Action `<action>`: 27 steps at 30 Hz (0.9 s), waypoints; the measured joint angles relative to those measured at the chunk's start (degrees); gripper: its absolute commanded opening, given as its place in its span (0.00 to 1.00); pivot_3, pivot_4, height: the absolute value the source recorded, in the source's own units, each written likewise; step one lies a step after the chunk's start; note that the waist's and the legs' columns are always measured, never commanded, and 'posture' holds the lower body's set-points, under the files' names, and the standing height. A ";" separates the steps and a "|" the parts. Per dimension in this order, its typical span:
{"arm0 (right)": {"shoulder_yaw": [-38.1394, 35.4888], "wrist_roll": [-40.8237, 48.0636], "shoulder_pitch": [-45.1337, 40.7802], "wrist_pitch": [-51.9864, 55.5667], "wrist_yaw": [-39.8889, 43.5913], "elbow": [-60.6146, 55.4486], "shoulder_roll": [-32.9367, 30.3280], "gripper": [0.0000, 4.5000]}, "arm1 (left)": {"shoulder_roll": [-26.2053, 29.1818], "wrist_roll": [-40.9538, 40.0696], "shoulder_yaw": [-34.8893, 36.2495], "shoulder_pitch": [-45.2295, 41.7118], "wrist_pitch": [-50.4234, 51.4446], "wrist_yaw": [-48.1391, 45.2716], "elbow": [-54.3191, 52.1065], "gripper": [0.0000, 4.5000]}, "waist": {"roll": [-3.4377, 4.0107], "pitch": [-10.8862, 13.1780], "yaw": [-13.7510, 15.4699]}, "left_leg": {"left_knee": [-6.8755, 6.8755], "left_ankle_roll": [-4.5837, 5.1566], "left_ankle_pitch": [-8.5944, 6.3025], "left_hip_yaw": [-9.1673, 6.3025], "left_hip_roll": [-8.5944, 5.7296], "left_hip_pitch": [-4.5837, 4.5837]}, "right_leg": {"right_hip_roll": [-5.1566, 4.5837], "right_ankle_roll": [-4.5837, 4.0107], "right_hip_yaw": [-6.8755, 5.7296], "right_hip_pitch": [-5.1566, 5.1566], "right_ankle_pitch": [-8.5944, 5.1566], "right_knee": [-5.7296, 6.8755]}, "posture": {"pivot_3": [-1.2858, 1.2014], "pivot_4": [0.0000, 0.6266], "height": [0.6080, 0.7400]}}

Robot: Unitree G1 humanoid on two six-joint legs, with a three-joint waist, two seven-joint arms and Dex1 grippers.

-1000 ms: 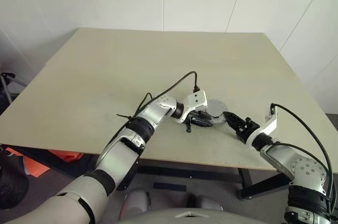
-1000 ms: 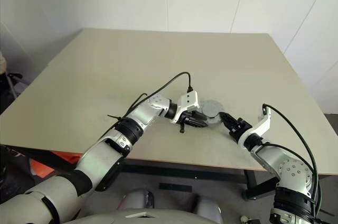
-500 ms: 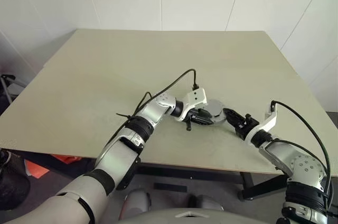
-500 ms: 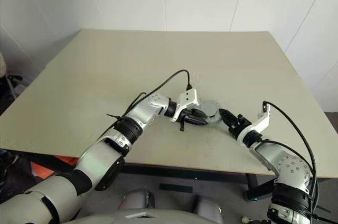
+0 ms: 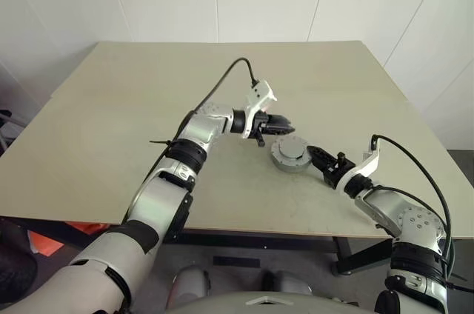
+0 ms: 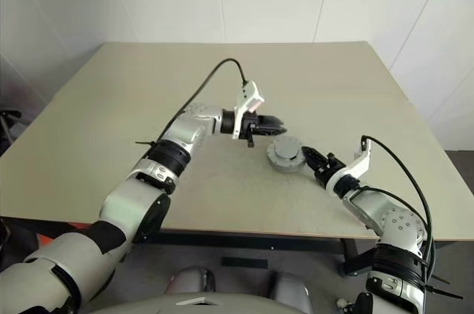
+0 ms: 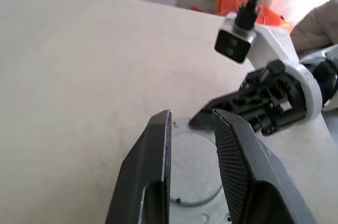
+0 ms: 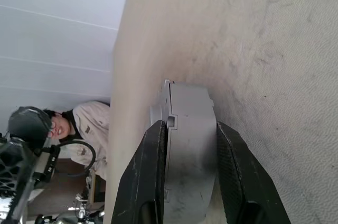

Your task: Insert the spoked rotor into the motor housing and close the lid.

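Note:
The grey round lid (image 5: 290, 156) sits on the motor housing on the table near its front right, and its raised centre shows. The spoked rotor is hidden. My right gripper (image 5: 317, 157) reaches in from the right. In the right wrist view its fingers (image 8: 152, 176) press against both sides of the grey housing. My left gripper (image 5: 280, 126) hangs above and just behind the lid, partly open and holding nothing. The left wrist view looks down past its fingers (image 7: 158, 150) onto the lid (image 7: 193, 174) and the right gripper (image 7: 248, 105).
The beige table (image 5: 133, 99) stretches wide to the left and back. A black cable (image 5: 222, 84) arcs up from my left wrist. A person (image 8: 87, 123) shows beyond the table's edge in the right wrist view.
My left gripper has lifted off the lid and moved up and back, leaving the lid uncovered. The right gripper stays at the lid's side. The head camera has shifted.

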 measured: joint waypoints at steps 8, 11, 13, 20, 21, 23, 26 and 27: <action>-1.58 -0.62 -3.72 -0.22 -1.48 4.18 2.75 0.26 | 5.16 -5.47 8.19 -2.11 6.04 2.97 2.80 0.29 | -0.29 0.18 -0.84 | 0.00 -0.22 0.14 0.18 0.31 0.10 | 0.20 -0.13 0.00 -0.09 0.07 0.03 | 0.52 0.00 1.00; -2.31 -0.71 -4.10 -0.91 -1.46 4.92 3.95 0.26 | 6.24 -6.47 9.82 -2.20 7.25 3.99 3.49 0.29 | -0.51 0.22 -0.88 | 0.02 -0.30 0.18 0.18 0.48 0.10 | 0.39 -0.13 0.00 -0.03 0.07 -0.11 | 0.52 0.00 1.00; -2.49 -0.99 -4.07 -1.17 -0.59 4.86 4.51 0.26 | 6.69 -6.53 9.87 -2.15 7.78 4.00 3.45 0.29 | -0.62 0.22 -0.89 | 0.02 -0.32 0.19 0.18 0.57 0.11 | 0.48 -0.15 0.00 -0.03 0.08 -0.14 | 0.52 0.00 1.00; -2.41 -1.93 -4.07 -0.59 2.68 4.76 5.52 0.26 | 7.07 -6.41 8.99 0.63 9.25 4.03 2.05 0.29 | -0.68 0.24 -1.27 | 0.00 -0.44 0.26 0.23 0.98 0.09 | 0.92 -0.68 0.00 -0.21 0.40 -0.13 | 0.52 0.00 1.00; -2.41 -1.93 -4.12 -0.41 2.94 4.76 5.53 0.26 | 7.30 -6.36 8.78 0.87 9.44 4.03 1.88 0.29 | -0.68 0.24 -1.27 | -0.03 -0.48 0.28 0.26 1.02 0.05 | 0.96 -0.73 0.00 -0.30 0.42 -0.12 | 0.52 0.00 1.00; -2.40 -2.04 -4.24 0.23 3.70 4.77 5.49 0.26 | 7.58 -6.34 8.49 1.18 9.63 4.04 1.64 0.29 | -0.67 0.24 -1.24 | -0.05 -0.69 0.41 0.29 1.09 -0.10 | 1.03 -0.83 0.00 -0.55 0.47 -0.07 | 0.52 0.00 1.00; -2.12 -2.45 -4.49 1.00 4.37 4.83 5.30 0.26 | 7.62 -6.33 8.30 1.47 9.72 4.33 1.52 0.29 | -0.67 0.24 -1.23 | -0.05 -0.73 0.45 0.32 1.10 -0.23 | 1.03 -1.12 0.00 -0.70 0.64 -0.01 | 0.52 0.00 1.00; -2.12 -2.46 -4.60 1.23 4.54 5.01 5.29 0.26 | 7.62 -6.34 8.24 1.58 9.79 4.43 1.39 0.29 | -0.67 0.24 -1.23 | -0.05 -0.72 0.45 0.33 1.10 -0.23 | 1.03 -1.15 0.00 -0.70 0.66 -0.02 | 0.52 0.00 1.00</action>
